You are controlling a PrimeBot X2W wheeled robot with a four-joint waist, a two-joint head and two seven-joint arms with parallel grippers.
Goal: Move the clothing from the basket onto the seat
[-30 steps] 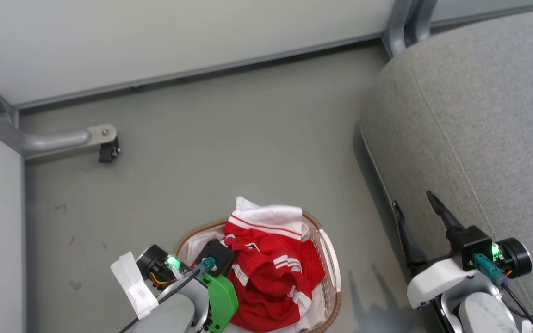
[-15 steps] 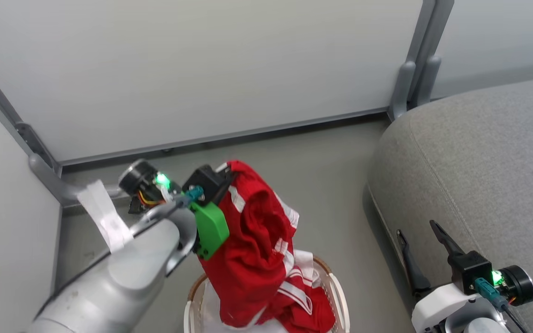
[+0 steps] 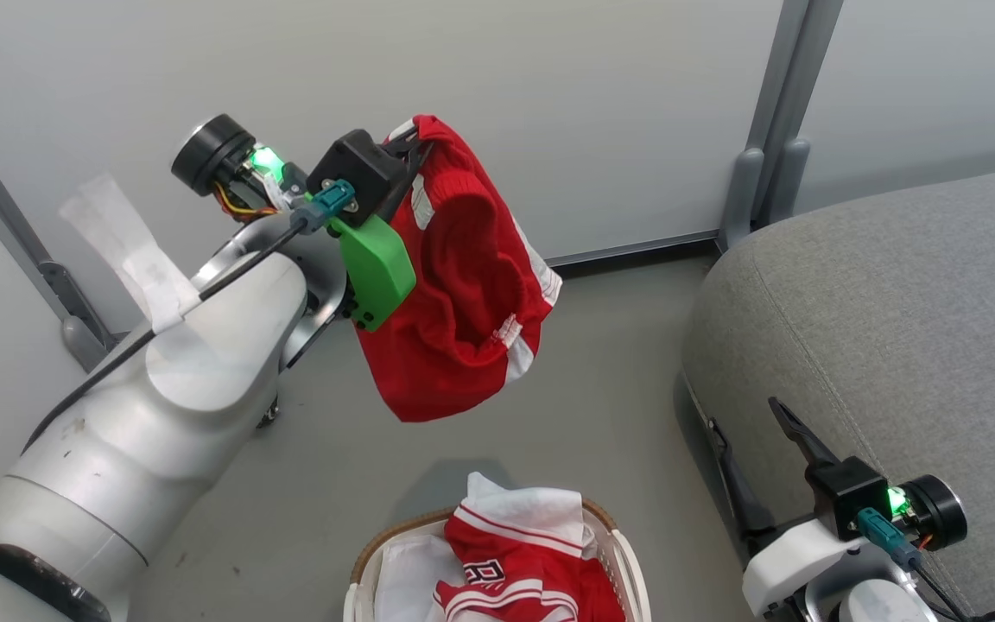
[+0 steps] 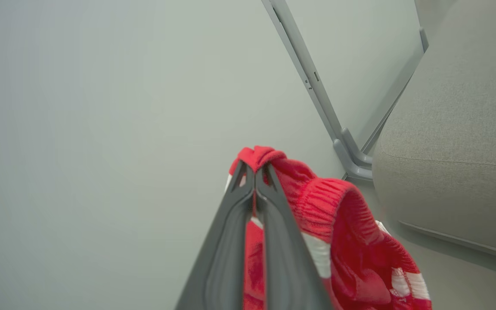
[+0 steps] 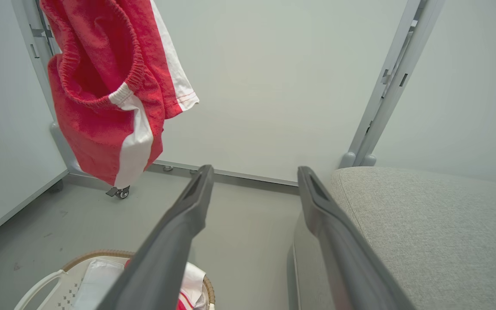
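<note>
Head view: pale wall panels (image 3: pixel 549 104) and grey metal post (image 3: pixel 774 130) recorded at far side; large rounded grey fabric seat (image 3: pixel 895 302) at right. Small white perforated basket with brown woven rim (image 3: pixel 394 529) seen at near edge, red-and-white lettered clothing (image 3: pixel 515 579) lying inside on white liner (image 3: pixel 407 574).

Left wrist view: left gripper (image 4: pixel 255 165) clenched on red garment with white stripes (image 4: pixel 351 224), hung above grey floor (image 4: pixel 467 284), left of the seat.

Right wrist view: right gripper (image 5: pixel 254 170) spread wide, nothing grasped, just beside the seat's edge.
</note>
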